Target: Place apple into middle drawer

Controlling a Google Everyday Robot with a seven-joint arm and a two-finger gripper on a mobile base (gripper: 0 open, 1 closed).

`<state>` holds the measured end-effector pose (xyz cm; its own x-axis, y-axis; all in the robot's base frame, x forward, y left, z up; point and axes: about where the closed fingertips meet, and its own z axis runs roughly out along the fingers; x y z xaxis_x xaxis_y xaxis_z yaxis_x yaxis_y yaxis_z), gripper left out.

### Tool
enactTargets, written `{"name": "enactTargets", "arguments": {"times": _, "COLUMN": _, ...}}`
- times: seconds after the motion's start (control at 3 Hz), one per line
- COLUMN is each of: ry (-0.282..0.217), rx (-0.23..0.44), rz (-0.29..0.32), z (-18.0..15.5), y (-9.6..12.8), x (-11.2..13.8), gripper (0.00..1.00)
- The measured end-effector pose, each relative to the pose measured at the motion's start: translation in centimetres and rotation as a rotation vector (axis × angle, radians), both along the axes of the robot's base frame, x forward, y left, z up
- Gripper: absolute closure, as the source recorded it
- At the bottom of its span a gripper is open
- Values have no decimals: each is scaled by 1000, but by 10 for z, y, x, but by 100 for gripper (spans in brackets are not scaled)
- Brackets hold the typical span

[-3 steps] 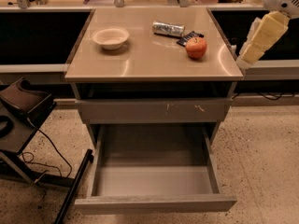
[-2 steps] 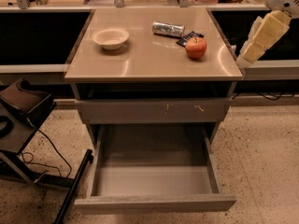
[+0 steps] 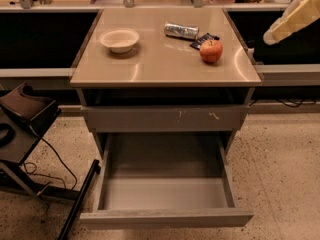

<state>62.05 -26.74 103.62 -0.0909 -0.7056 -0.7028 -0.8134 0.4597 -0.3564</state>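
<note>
The gripper (image 3: 274, 34) hangs at the far right edge of the scene, a pale yellowish shape tilted down toward the left, in the air beyond the right side of the table (image 3: 150, 66) and touching nothing. Whether it is set wide or narrow cannot be told from here, and it carries nothing that shows

Nearest to it, on the right part of the tabletop, sits the apple (image 3: 211, 51), upright with its stem up, well apart from the gripper. Just behind the apple, to its left, lies a dark flat packet (image 3: 204, 40), and beyond that a silver can (image 3: 181, 31) lies on its side. A white bowl (image 3: 119, 39) stands alone on the left part of the top

Under the tabletop a shut gray drawer front (image 3: 165, 119) bears pale scratch marks toward its right. Below it the middle drawer (image 3: 165, 218) is pulled far out toward the near side, its smooth gray floor bare

At the left a dark stand (image 3: 25, 115) rests on the speckled floor (image 3: 285, 174), with a black cable (image 3: 57, 156) trailing beside it
</note>
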Motion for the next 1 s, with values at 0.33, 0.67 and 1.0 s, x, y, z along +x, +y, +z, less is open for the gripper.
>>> {"name": "enactTargets", "arguments": {"times": 0.33, "ry": -46, "rx": 45, "rz": -57, "z": 14, "y": -17, "x": 35, "gripper": 0}}
{"name": "enactTargets", "arguments": {"times": 0.67, "ry": 9, "rx": 15, "rz": -131, "z": 3, "y": -28, "x": 62, "gripper": 0}}
{"name": "enactTargets", "arguments": {"times": 1.0, "ry": 9, "rx": 15, "rz": -131, "z": 2, "y": -28, "x": 63, "gripper": 0}}
